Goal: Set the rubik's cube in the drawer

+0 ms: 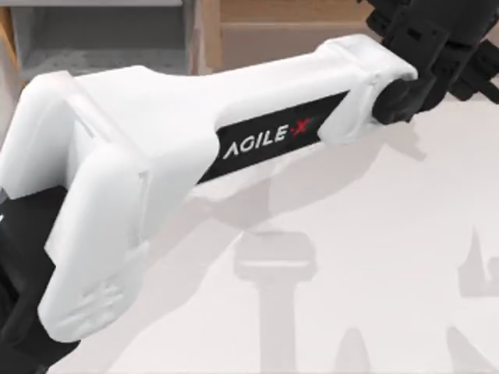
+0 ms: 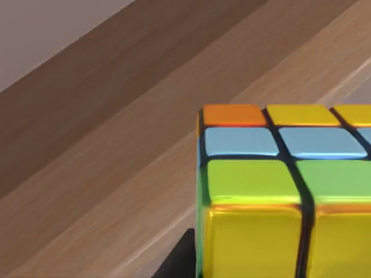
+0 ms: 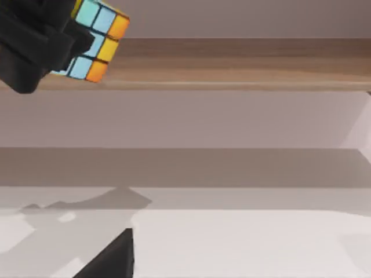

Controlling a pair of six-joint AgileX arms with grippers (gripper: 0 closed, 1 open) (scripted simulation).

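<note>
Tan wooden drawer (image 1: 207,35) at table's far edge; left arm reaches right of it. Left gripper (image 3: 35,49) clamps rubik's cube (image 3: 95,40) mid-air, near drawer. Cube likely light, rigid, slick-faced: grip opposite flat faces. Right gripper's opening: cannot tell.

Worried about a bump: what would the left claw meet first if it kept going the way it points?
Probably the brown wooden shelf behind the held rubik's cube; depth is unclear.
</note>
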